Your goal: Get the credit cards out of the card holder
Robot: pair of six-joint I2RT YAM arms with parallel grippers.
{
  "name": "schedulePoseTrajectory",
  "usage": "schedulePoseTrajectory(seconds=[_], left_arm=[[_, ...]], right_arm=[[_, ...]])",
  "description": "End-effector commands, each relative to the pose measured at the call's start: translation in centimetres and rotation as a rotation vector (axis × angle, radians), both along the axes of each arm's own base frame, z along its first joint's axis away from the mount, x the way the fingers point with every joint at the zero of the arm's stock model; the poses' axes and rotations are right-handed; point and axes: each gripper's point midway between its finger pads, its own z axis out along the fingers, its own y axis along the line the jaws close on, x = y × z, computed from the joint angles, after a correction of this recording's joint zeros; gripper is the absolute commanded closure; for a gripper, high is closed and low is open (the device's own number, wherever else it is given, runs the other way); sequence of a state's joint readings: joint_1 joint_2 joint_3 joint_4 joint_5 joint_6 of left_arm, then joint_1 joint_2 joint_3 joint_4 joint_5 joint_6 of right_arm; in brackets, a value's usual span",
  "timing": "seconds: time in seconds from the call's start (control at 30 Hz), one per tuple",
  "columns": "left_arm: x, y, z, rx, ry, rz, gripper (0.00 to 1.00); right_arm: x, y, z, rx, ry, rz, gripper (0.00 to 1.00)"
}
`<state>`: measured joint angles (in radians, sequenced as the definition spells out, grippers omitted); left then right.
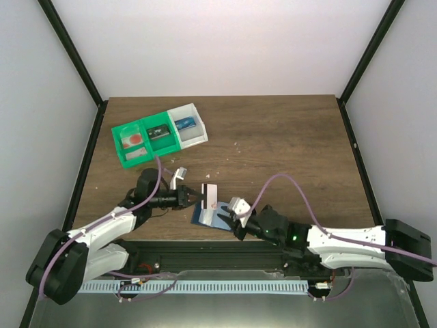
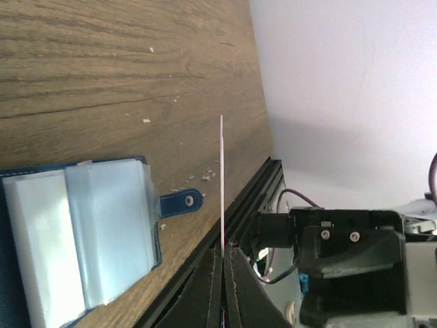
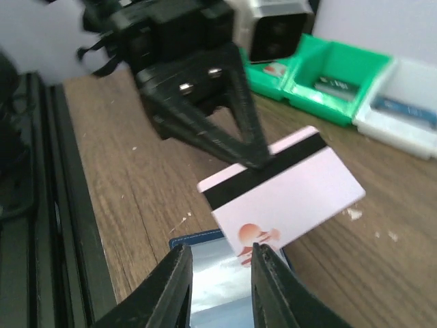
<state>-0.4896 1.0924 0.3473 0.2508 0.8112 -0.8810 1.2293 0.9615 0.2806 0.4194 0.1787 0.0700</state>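
- The left fingers [image 1: 194,197] are shut tight on a credit card [image 1: 209,193]. They pinch it by one edge.
- The credit card is up in the air, just above the card holder [image 1: 203,217]. It does not touch the surface [image 1: 287,150].
- In the right wrist view, the card is pale pink-white. It has a black stripe along one long side and a small red-orange mark near the other.
- In the left wrist view, the card is seen from its edge, so it looks like one thin line.
- The card holder is a blue wallet. It lies open near the front edge of the surface, between the two arms.
- It has pale see-through pockets and a small blue strap [image 2: 183,201] with a snap.
- The right fingers [image 1: 231,209] are in the air, well above the right end of the card holder. They are a little apart, with a pale pocket showing between them. They do not squeeze it or rest on it.
- A green and white tray [image 1: 147,159] sits well apart at the back left. Each of its three boxes has a small thing inside.
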Motion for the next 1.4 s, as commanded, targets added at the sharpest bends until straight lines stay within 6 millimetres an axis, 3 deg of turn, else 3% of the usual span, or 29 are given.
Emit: schedulePoseTrajectory(seconds=[0.0,0.13,0.37,0.6,0.83,0.9,0.97,1.27,1.37], left_arm=[[-0.8,-0.4,1.9,-0.084,-0.017,-0.045,1.00],[-1.0,-0.5,3.2,-0.116,-0.012,-0.051,1.00],[-1.8,-0.7,4.4,-0.142,0.011,-0.096,1.00],[-1.5,-0.5,4.9,-0.143,-0.001,-0.067,1.00],[-1.4,-0.8,5.0,-0.153,0.020,-0.083,1.00],[-1.4,-0.8,5.1,-0.158,0.029,-0.080,1.00],[-1.5,-0.8,5.2,-0.161,0.039,-0.073,1.00],[-2.0,-0.4,5.0,-0.146,0.064,-0.064,1.00],[-2.2,-0.4,5.0,-0.144,0.068,-0.072,1.00]], right_arm=[[-1.1,0.8,2.7,-0.054,-0.394,0.078,0.72],[0.1,0.9,2.6,-0.150,-0.527,0.020,0.71],[0.0,1.1,3.8,-0.180,-0.706,0.022,0.64],[-0.8,1.5,2.0,-0.269,-0.771,0.103,0.56],[-0.9,1.4,1.9,-0.292,-0.803,0.111,0.52],[-0.5,1.4,1.5,-0.319,-0.814,0.097,0.54],[-0.3,1.4,1.3,-0.342,-0.838,0.093,0.64],[1.4,1.7,1.5,-0.443,-0.929,0.016,0.64],[1.1,1.7,2.2,-0.419,-0.952,-0.005,0.71]])
